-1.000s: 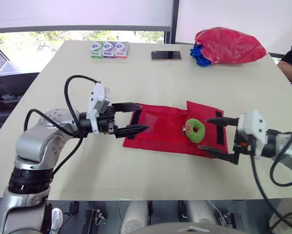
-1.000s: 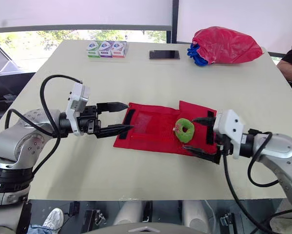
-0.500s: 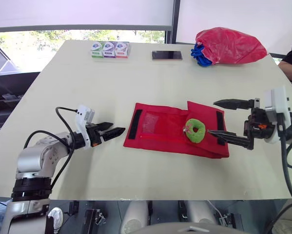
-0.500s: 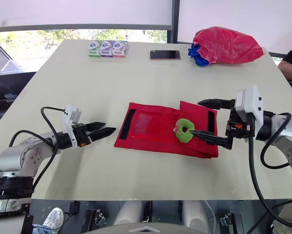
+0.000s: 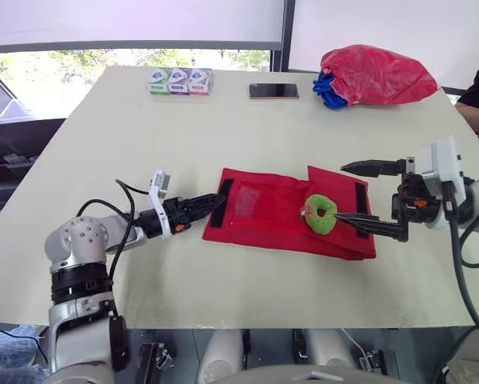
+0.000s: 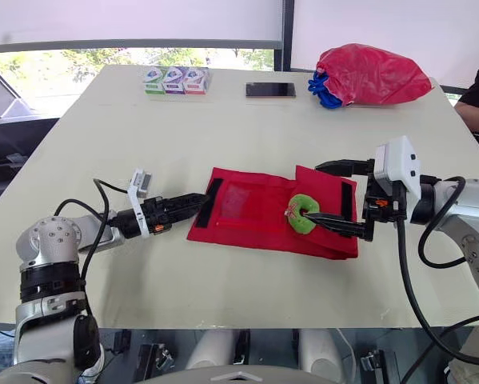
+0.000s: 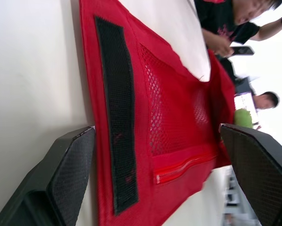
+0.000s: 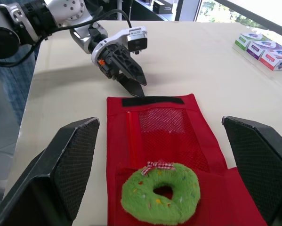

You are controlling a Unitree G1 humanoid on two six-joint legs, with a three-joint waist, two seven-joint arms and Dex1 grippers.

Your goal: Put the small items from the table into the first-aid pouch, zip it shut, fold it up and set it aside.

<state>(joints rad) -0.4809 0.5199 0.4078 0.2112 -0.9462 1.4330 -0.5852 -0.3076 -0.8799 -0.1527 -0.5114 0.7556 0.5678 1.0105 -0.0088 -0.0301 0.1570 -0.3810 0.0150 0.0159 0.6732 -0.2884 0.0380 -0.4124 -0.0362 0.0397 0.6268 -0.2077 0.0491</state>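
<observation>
- Two black fingers of the left gripper [image 5: 215, 202] stand apart, one above the other, at the left edge of the flat red fabric pouch with a mesh pocket [image 5: 259, 218]; whether they touch it is hard to tell.
- Bare cream table [image 5: 247, 136] lies open on the near and far sides of the pouch.
- A green plush ring [image 5: 321, 214] rests on the pouch's right half.
- The right gripper [image 5: 341, 192] is spread wide over the pouch's right edge, its near fingertip just beside the ring.
- Along the far edge sit three small boxes [image 5: 180, 82], a dark phone [image 5: 273, 91] and a red bag [image 5: 375, 76].
- A person's arm [image 5: 477, 110] is cut off at the right.
</observation>
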